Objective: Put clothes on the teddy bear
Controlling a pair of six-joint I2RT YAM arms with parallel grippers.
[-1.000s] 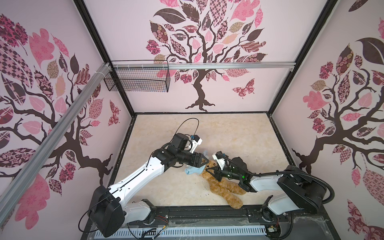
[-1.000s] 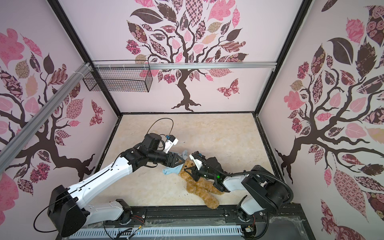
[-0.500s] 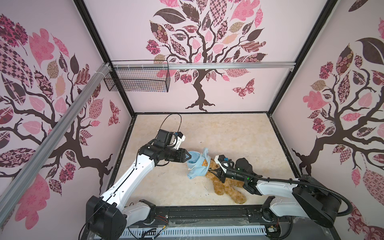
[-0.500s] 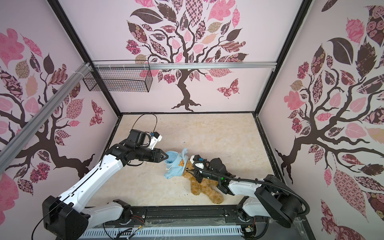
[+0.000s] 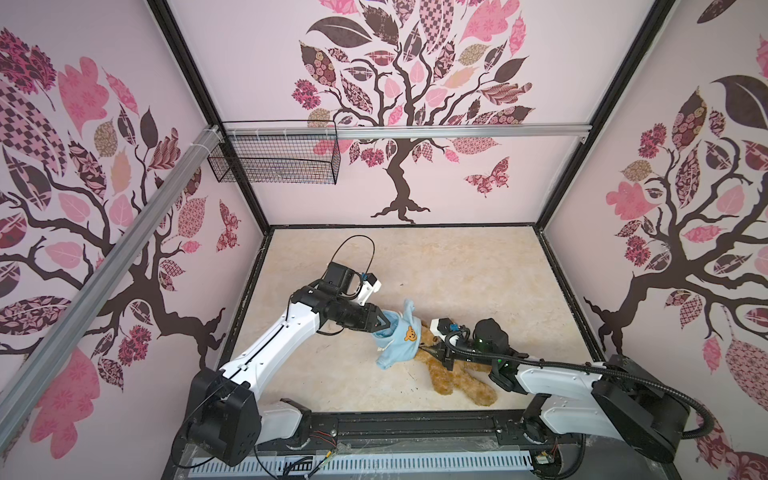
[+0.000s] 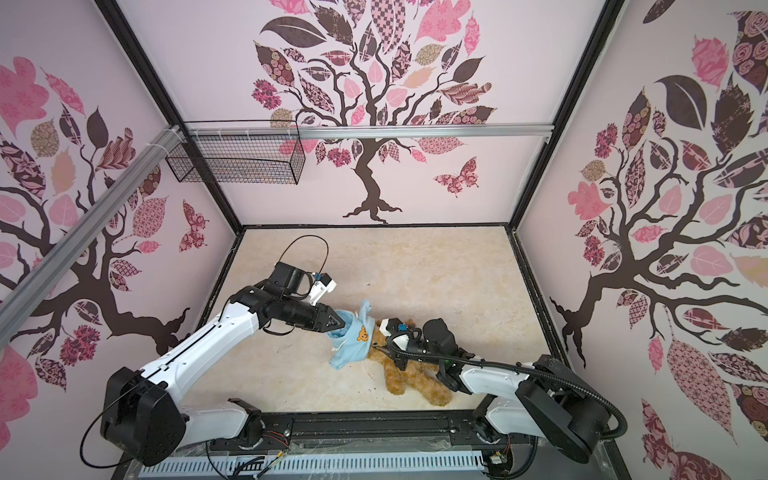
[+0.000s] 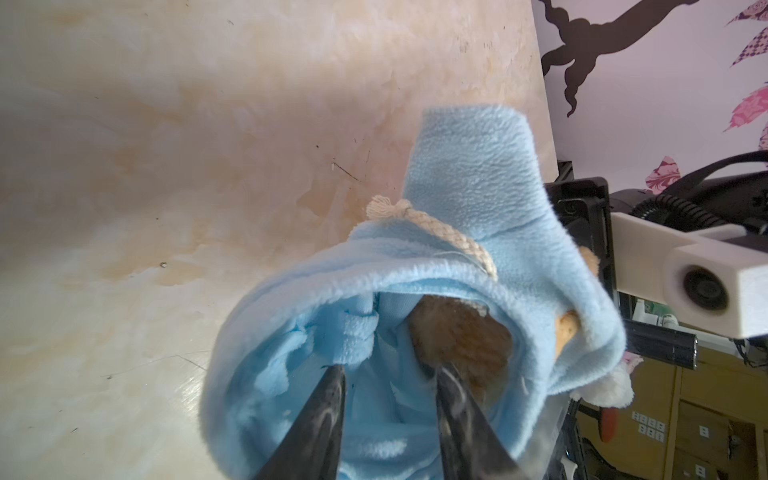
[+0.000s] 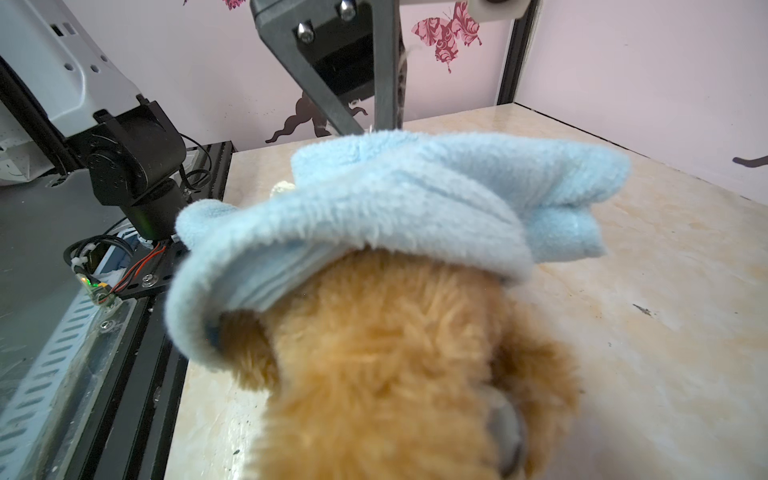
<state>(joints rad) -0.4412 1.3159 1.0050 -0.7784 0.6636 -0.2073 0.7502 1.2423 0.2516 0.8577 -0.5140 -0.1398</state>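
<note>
The teddy bear (image 5: 453,376) (image 6: 405,378) lies on its back on the floor near the front, feet toward the front right. A light blue shirt (image 5: 399,340) (image 6: 351,345) with an orange bear-face patch sits over its head. My left gripper (image 5: 384,322) (image 6: 338,324) reaches into the shirt from the left. In the left wrist view its fingers stand apart inside the shirt (image 7: 478,187), with the bear's fur (image 7: 461,332) just beyond them (image 7: 392,370). My right gripper (image 5: 434,353) (image 6: 384,353) is shut on the bear's upper body. Fur (image 8: 374,374) fills the right wrist view under the shirt (image 8: 395,208), and one grey pad (image 8: 507,428) shows.
A black wire basket (image 5: 274,162) hangs on the back wall's rail at the left. A black rail (image 5: 415,424) runs along the front edge, close to the bear's feet. Patterned walls close in the beige floor (image 5: 457,266) on three sides.
My left gripper drew back to the left and the bunched shirt opened out over the bear's head. The right arm rose a little, still holding the bear. In the last half second my left gripper has moved back right, in toward the shirt's opening.
</note>
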